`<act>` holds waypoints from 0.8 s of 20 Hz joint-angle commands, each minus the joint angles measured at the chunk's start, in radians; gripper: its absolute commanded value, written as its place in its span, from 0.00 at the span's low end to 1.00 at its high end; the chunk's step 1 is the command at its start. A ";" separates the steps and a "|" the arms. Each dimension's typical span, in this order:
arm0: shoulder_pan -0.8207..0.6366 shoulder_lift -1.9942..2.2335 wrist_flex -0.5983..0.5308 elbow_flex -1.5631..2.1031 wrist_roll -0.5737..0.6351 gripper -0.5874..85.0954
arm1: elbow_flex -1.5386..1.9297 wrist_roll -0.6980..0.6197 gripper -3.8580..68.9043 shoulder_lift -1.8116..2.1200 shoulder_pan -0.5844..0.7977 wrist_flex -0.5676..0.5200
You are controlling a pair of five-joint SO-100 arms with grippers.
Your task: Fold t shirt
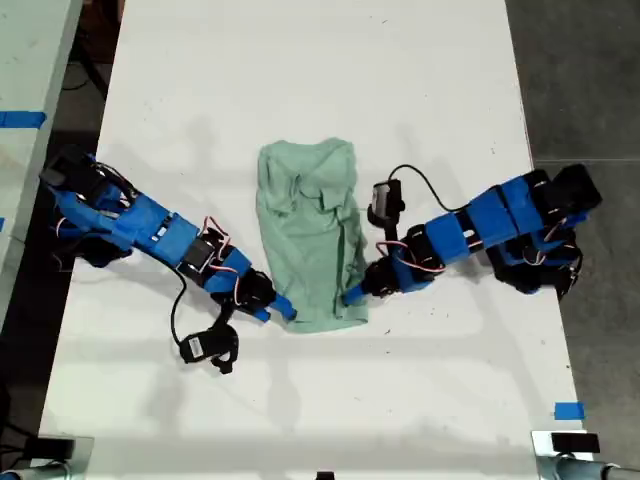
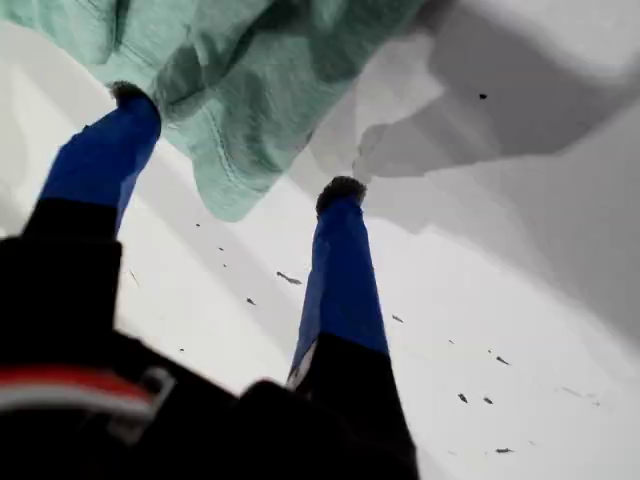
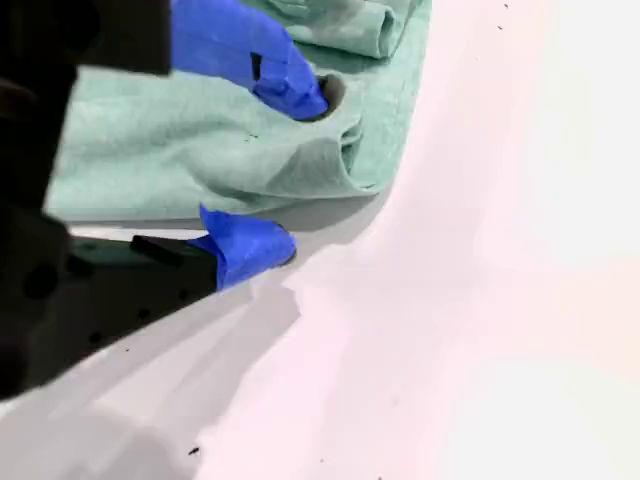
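Item, exterior view's left: one of my grippers (image 1: 282, 309), jaws spread at the t shirt's (image 1: 310, 232) near corner, apparently poised to pinch it.
Item, centre of white table (image 1: 300, 60): shirt, folded lengthwise.
Item, exterior view's right: my other gripper (image 1: 352, 294), jaws parted astride opposite corner.

— How do your arms lie?

— In the exterior view, one arm (image 1: 160, 235) reaches in from that view's left and the other arm (image 1: 470, 230) from its right. Both are stretched low over the tabletop (image 1: 300, 60), their tips pointing toward each other near the middle. I cannot tell which is first.

— And the pincers?

— My first pincer (image 2: 235, 143) has its two blue fingers (image 2: 340, 270) spread partway, tips angled down. My second pincer (image 3: 295, 170) is parted too, one finger higher and the other down at the tabletop.
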 commanded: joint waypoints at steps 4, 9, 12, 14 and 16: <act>-0.054 -0.153 -0.173 -0.063 0.075 0.20 | -0.127 0.009 0.34 -0.098 -0.005 -0.066; -0.055 -0.212 -0.210 -0.114 0.081 0.01 | -0.175 0.035 0.05 -0.167 -0.026 -0.098; -0.018 -0.124 0.002 -0.262 0.109 0.01 | -0.522 -0.020 0.05 -0.213 -0.043 0.221; -0.028 -0.057 0.172 -0.426 0.176 0.01 | -0.784 -0.109 0.05 -0.259 -0.002 0.408; -0.086 0.021 0.347 -0.565 0.233 0.01 | -0.919 -0.207 0.05 -0.233 0.087 0.497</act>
